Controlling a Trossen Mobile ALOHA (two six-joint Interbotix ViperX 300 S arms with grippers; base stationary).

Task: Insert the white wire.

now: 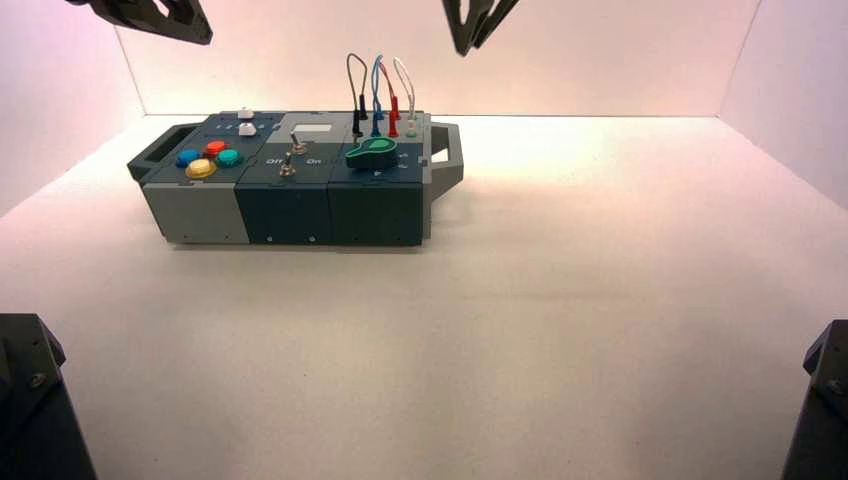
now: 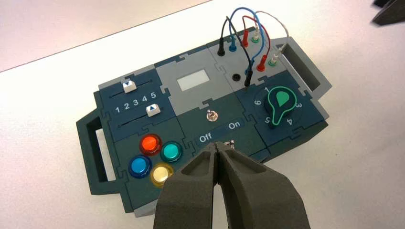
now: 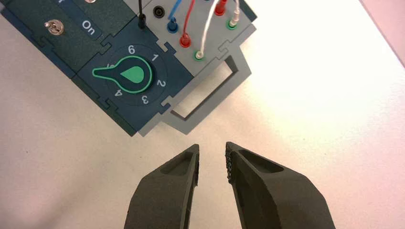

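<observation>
Evidently, the white wire [image 2: 273, 18] arched over the grey corner panel at the box's right end, one pale plug standing in each of the two green-rimmed sockets. The right gripper [image 3: 212, 160] hung above the table, just off that end of the box near the grey handle [image 3: 215, 98], its fingers apart with bare space between them. The left gripper [image 2: 216, 145] hovered over the box's left part, fingers together. Beside the white loop ran the red wire [image 2: 266, 33], then the blue wire [image 2: 262, 36], both plugged at each end. The black wire [image 2: 237, 38] had one plug in a far socket; its other plug, as far as the wrist views allowed one to judge, stood just beside an open black socket [image 2: 236, 77] rather than in it. Near the wires, the green-edged knob [image 2: 281, 100] pointed at the 5.
</observation>
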